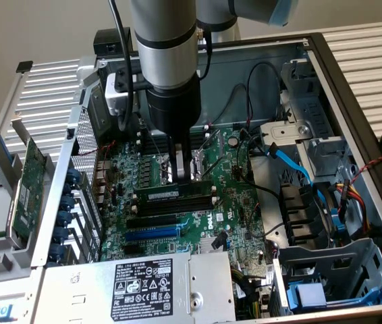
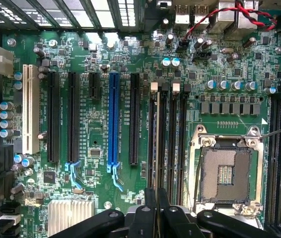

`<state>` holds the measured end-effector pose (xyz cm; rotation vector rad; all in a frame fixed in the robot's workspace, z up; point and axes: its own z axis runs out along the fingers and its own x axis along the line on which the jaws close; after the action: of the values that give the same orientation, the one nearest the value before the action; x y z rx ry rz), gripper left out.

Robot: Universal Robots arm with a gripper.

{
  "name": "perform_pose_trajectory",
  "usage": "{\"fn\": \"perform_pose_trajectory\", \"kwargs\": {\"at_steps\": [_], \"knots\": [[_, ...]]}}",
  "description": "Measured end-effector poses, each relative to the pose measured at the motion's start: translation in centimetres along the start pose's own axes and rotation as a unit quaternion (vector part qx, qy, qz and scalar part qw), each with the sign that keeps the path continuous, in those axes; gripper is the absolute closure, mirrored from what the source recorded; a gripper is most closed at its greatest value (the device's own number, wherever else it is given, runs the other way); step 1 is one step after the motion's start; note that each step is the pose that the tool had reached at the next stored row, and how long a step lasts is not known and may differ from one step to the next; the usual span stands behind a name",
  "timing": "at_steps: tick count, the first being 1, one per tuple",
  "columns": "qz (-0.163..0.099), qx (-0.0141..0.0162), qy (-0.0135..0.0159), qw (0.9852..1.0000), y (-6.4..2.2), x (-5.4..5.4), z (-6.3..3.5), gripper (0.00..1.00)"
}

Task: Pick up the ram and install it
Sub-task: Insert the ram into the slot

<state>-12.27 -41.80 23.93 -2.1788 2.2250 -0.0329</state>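
An open computer case (image 1: pixel 353 101) holds a green motherboard (image 1: pixel 235 209). The arm (image 1: pixel 167 54) reaches straight down into it. The ram (image 1: pixel 171 194) stands on edge at the black memory slots (image 1: pixel 177 208), its long axis running along them from the exterior view's left to right. In the wrist view the ram (image 2: pixel 157 144) is edge-on, a thin line leading away from the gripper (image 2: pixel 156 201). The gripper (image 1: pixel 186 177) sits directly above, toward the stick's right end in the exterior view, with its fingers pressed close on either side of the top edge.
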Motion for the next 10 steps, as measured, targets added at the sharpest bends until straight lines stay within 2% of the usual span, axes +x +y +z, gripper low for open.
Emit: {"fn": "perform_pose_trajectory", "kwargs": {"at_steps": [10], "knots": [[-0.001, 0.0, -0.0006, 1.0, 0.03, 0.04, 0.3, 0.87]]}}
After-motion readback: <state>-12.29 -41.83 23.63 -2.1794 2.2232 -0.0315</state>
